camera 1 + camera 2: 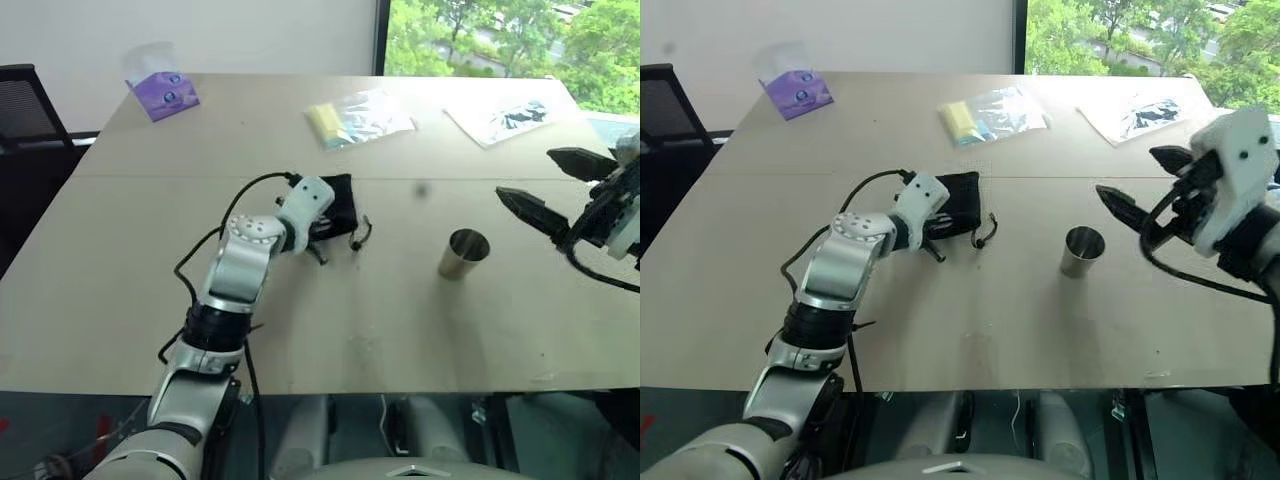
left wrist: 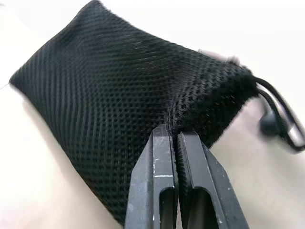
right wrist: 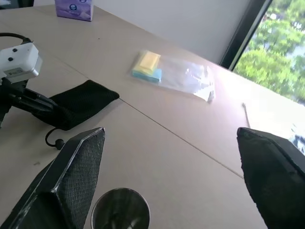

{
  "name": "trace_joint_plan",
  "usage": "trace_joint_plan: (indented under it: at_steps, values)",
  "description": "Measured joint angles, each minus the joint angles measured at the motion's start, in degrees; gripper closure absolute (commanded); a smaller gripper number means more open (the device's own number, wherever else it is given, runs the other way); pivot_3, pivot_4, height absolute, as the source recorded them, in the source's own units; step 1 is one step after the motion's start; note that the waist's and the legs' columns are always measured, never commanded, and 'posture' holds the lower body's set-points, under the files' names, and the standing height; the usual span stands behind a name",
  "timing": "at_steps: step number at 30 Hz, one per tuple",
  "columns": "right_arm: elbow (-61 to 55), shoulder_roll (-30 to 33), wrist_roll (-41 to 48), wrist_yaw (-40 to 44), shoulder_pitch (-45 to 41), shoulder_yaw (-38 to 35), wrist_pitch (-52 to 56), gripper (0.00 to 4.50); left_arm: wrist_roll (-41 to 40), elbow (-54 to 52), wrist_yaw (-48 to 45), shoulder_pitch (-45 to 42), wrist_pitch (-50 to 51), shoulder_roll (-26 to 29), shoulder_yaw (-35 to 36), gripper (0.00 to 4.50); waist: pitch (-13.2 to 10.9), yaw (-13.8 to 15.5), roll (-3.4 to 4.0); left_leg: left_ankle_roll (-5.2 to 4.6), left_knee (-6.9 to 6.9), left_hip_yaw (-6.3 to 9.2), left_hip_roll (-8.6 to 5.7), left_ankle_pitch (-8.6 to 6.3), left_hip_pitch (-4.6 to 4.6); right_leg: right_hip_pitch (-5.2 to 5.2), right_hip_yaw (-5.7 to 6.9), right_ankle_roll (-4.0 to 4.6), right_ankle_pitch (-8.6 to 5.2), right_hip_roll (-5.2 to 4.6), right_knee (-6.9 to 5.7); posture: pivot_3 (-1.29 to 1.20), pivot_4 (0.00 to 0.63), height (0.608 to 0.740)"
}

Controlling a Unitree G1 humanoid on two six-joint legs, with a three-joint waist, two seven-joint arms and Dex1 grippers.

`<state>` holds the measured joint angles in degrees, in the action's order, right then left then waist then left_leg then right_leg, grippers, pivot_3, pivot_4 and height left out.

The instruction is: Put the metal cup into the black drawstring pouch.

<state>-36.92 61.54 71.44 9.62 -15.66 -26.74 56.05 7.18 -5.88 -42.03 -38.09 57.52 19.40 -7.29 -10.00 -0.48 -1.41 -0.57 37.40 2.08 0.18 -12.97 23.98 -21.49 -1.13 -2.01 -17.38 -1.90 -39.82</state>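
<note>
The metal cup [image 1: 463, 254] is standing upright, mouth up, on the table [image 1: 120, 280], toward the robot's right and untouched, well apart from the black drawstring pouch [image 1: 340, 203], which is lying flat near the table's middle with its cord and bead toggle [image 1: 357, 240] trailing toward the cup's side. The left gripper [image 2: 174, 143] is pinching the pouch fabric, its two black fingers pressed together on a fold near the gathered mouth end, as the left wrist view is showing; whether the mouth is being opened at all is not readable. The right gripper [image 1: 1140, 185] is hanging above and just past the cup with its fingers spread wide and nothing between them; in the right wrist view the cup's rim is sitting low between the two fingers. So the step in hand looks like securing the pouch while the right arm is lining up on the cup; nothing is in the bag yet. Next move probably calls for lowering the right gripper around the cup's wall, closing, lifting, and carrying it across to the pouch, while the left side is getting the mouth held open. A clear bag with yellow and blue contents [image 1: 355, 118], another clear bag [image 1: 505, 118] and a purple box [image 1: 163, 93] are lying at the far edge, out of the way.
</note>
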Motion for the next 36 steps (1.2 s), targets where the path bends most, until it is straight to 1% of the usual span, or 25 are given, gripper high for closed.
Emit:
trace_joint_plan:
  at_steps: [1, 3, 5, 7, 10, 14, 17, 21, 24, 27, 28, 29, 30, 31, 33, 34, 35, 36]
  values:
    - [0.92, 2.74, 0.87, -0.85, -1.66, 1.68, 2.25, 0.0, -0.91, -0.32, 0.17, -1.31, 2.66, 0.07, 0.18, 4.41, -0.02, -0.11, 0.04, -0.01, -0.02, -0.05, -0.01, 0.0, 0.0, -0.04, -0.04, 0.0, 0.0, 0.0, 0.0, 0.0, 0.15, 0.74]
    - [1.53, 5.91, 0.67, -2.85, -4.06, 3.92, 5.11, 0.0, -2.32, -0.51, 0.83, -3.0, 6.61, -0.22, 0.59, 4.41, -0.02, -0.17, 0.04, -0.01, -0.02, -0.03, 0.01, 0.0, 0.0, -0.06, -0.04, 0.0, 0.0, 0.01, -0.02, 0.0, 0.15, 0.74]
    - [3.3, 7.66, -0.25, -5.32, -7.03, 6.12, 7.75, 0.0, -4.3, -0.96, 1.81, -4.56, 11.61, -1.64, 2.34, 4.41, -0.02, -0.28, 0.04, -0.01, -0.02, -0.04, 0.02, 0.0, -0.01, -0.07, -0.05, 0.0, -0.01, 0.01, -0.01, 0.0, 0.15, 0.74]
    - [6.89, 7.77, -1.39, -6.2, -9.16, 9.15, 10.52, 0.0, -7.5, -1.17, 2.16, -6.35, 17.67, -2.81, 4.0, 4.41, -0.02, -0.28, 0.02, 0.0, -0.02, -0.05, 0.02, 0.0, 0.0, -0.07, -0.07, -0.01, -0.01, 0.04, 0.0, 0.0, 0.15, 0.74]
    - [10.49, 7.37, -2.65, -6.06, -9.99, 13.28, 13.8, 0.0, -10.6, -1.21, 2.65, -7.99, 24.16, -3.01, 5.1, 4.41, -0.02, -0.28, 0.03, 0.0, -0.04, -0.08, 0.02, 0.0, 0.01, -0.1, -0.1, -0.01, -0.01, 0.05, -0.01, 0.0, 0.15, 0.74]
    - [13.35, 5.19, -4.67, -4.58, -12.98, 17.07, 16.76, 0.0, -15.29, -1.05, 4.25, -9.53, 33.17, -6.16, 9.46, 4.41, -0.02, -0.32, 0.03, 0.0, -0.04, -0.1, 0.02, 0.0, 0.01, -0.14, -0.12, -0.01, -0.01, 0.06, -0.01, 0.0, 0.15, 0.74]
    - [14.59, 3.45, -5.87, -3.3, -15.71, 18.39, 18.37, 0.0, -17.41, 0.19, 6.15, -10.38, 34.67, -7.13, 11.27, 4.41, -0.02, -0.32, 0.03, 0.01, -0.04, -0.1, 0.03, 0.0, 0.01, -0.14, -0.13, -0.01, -0.01, 0.04, -0.02, 0.0, 0.15, 0.74]
    - [16.63, 1.4, -7.02, -0.84, -18.51, 20.05, 20.86, 0.0, -19.86, 0.97, 8.38, -11.22, 34.84, -6.86, 11.77, 4.41, -0.02, -0.23, 0.03, 0.02, -0.05, -0.1, 0.03, 0.0, 0.02, -0.16, -0.14, -0.01, -0.01, 0.01, 0.0, 0.0, 0.15, 0.74]
    - [17.0, 1.15, -7.24, 1.13, -19.25, 21.46, 22.12, 0.0, -20.88, 0.98, 9.15, -11.43, 34.84, -6.77, 11.79, 4.41, -0.02, -0.21, 0.03, 0.02, -0.05, -0.11, 0.03, 0.0, 0.02, -0.16, -0.15, -0.01, -0.01, -0.01, -0.01, 0.0, 0.15, 0.74]
    - [17.02, 0.71, -8.29, 4.54, -19.81, 24.66, 23.48, 0.0, -22.13, 1.17, 10.53, -11.46, 34.86, -6.65, 11.91, 4.41, -0.02, -0.22, 0.03, 0.02, -0.06, -0.1, 0.03, 0.0, 0.05, -0.2, -0.15, -0.01, -0.01, -0.02, 0.0, 0.0, 0.15, 0.74]
    - [17.13, -0.34, -9.25, 5.87, -19.85, 26.61, 23.63, 0.0, -22.83, 1.22, 11.16, -11.46, 34.87, -6.71, 11.95, 4.41, -0.02, -0.28, 0.03, 0.02, -0.06, -0.11, 0.03, 0.0, 0.05, -0.21, -0.16, -0.01, -0.01, -0.03, 0.0, 0.0, 0.15, 0.74]
    - [18.54, -1.88, -11.23, 7.05, -20.53, 29.05, 23.58, 0.26, -23.54, 1.19, 11.97, -11.43, 34.88, -6.95, 12.43, 4.47, -0.02, -0.33, 0.03, 0.02, -0.05, -0.12, 0.03, 0.0, 0.04, -0.21, -0.17, -0.02, 0.0, -0.03, -0.01, 0.0, 0.15, 0.74]
    - [19.1, -2.34, -11.85, 7.41, -20.71, 29.63, 23.53, 0.54, -23.82, 1.19, 12.27, -11.43, 34.89, -7.02, 12.55, 4.5, -0.02, -0.32, 0.03, 0.02, -0.05, -0.13, 0.03, 0.0, 0.04, -0.22, -0.17, -0.02, 0.0, -0.03, -0.02, 0.0, 0.15, 0.74]
    - [20.19, -3.05, -13.6, 8.27, -21.03, 31.29, 23.42, 0.62, -24.83, 1.18, 12.81, -11.32, 34.89, -7.14, 13.25, 4.5, -0.03, -0.26, 0.03, 0.03, -0.06, -0.12, 0.03, 0.01, 0.05, -0.23, -0.16, -0.01, 0.0, -0.03, -0.02, 0.0, 0.15, 0.74]
    - [21.57, -3.83, -16.43, 10.03, -21.92, 33.38, 22.62, 1.46, -25.86, 1.07, 13.94, -11.01, 34.89, -7.08, 14.13, 4.5, -0.03, -0.29, 0.04, 0.03, -0.06, -0.13, 0.03, 0.01, 0.06, -0.25, -0.17, -0.02, 0.0, -0.03, -0.01, 0.0, 0.15, 0.74]
    - [22.94, -4.65, -19.33, 11.6, -22.41, 35.33, 21.96, 2.0, -27.67, 0.92, 14.73, -10.43, 34.89, -6.85, 14.51, 4.5, -0.03, -0.28, 0.04, 0.03, -0.06, -0.12, 0.03, 0.01, 0.06, -0.25, -0.17, -0.02, 0.0, -0.05, -0.01, 0.0, 0.15, 0.74]
    - [23.05, -4.7, -19.45, 11.69, -22.41, 35.42, 21.92, 2.23, -27.73, 0.92, 14.74, -10.4, 34.89, -6.86, 14.53, 4.5, -0.03, -0.27, 0.04, 0.04, -0.06, -0.12, 0.03, 0.01, 0.06, -0.26, -0.17, -0.02, 0.0, -0.06, -0.01, 0.0, 0.15, 0.74]
    - [23.58, -5.04, -20.71, 12.67, -22.51, 36.2, 21.51, 2.84, -28.39, 0.92, 14.97, -10.09, 34.89, -6.87, 14.95, 4.5, -0.03, -0.26, 0.04, 0.04, -0.06, -0.12, 0.03, 0.01, 0.07, -0.26, -0.16, -0.01, 0.0, -0.05, -0.01, 0.0, 0.15, 0.74]
